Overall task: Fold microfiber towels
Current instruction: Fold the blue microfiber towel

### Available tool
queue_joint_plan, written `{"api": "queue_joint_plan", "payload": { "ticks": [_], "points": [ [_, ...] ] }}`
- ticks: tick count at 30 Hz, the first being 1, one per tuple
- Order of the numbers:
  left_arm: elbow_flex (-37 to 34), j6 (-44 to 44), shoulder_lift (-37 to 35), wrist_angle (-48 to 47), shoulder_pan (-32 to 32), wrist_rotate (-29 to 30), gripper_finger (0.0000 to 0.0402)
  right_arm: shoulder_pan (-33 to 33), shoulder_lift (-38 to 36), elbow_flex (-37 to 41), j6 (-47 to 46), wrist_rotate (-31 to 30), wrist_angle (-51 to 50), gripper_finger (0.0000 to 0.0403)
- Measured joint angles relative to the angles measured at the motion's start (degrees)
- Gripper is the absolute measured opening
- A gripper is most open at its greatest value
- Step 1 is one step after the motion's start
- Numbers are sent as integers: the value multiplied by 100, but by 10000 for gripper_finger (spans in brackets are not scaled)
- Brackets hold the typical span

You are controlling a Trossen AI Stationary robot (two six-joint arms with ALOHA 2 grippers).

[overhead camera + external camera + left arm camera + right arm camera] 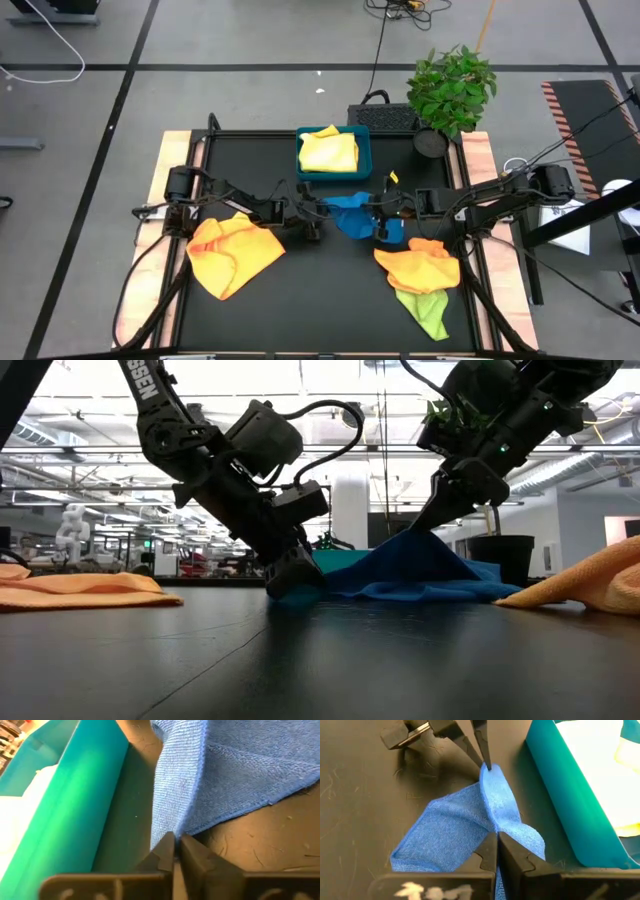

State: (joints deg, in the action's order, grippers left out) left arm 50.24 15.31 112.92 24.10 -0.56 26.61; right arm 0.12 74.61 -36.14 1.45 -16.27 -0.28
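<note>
From where I stand, the blue towel point(352, 215) lies mid-table, in front of the blue tray point(333, 170). The left gripper point(174, 851) pinches its corner; the right gripper point(497, 840) clamps another part, tenting it up. Orange towels point(235, 252) lie at both sides.

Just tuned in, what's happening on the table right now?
Both arms are working the blue towel at mid-table. The left claw is shut on one corner, and the right claw is pinched on the opposite side, lifting it into a peak. A yellow towel lies in the blue tray.
</note>
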Motion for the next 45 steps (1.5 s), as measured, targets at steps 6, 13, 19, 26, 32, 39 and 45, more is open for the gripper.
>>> {"api": "queue_joint_plan", "payload": {
  "ticks": [6, 13, 19, 26, 32, 39, 45],
  "points": [
    [-7, -43, -29, -20, 0, -107, 4, -96, 0, 0, -179, -156, -565, 5],
    [-9, -106, -39, 3, 0, -120, 3, -321, -2, 2, -713, -222, -1292, 48],
    [-9, -184, -39, 0, 0, -221, 2, -353, -2, 2, -887, -329, -1823, 101],
    [-9, -210, -40, -18, -11, -280, 1, -84, -2, 2, -615, -319, -2874, 139],
    [-9, -210, -42, -16, -17, -280, 1, 182, -70, 2, -810, -299, -3042, 141],
    [-9, -244, -42, -12, -17, -318, 1, 440, 19, 14, -547, -463, -2989, 141],
    [-9, -256, -42, -9, -17, -377, 1, 456, 196, 386, -257, -681, -2488, 141]
  ]
}}
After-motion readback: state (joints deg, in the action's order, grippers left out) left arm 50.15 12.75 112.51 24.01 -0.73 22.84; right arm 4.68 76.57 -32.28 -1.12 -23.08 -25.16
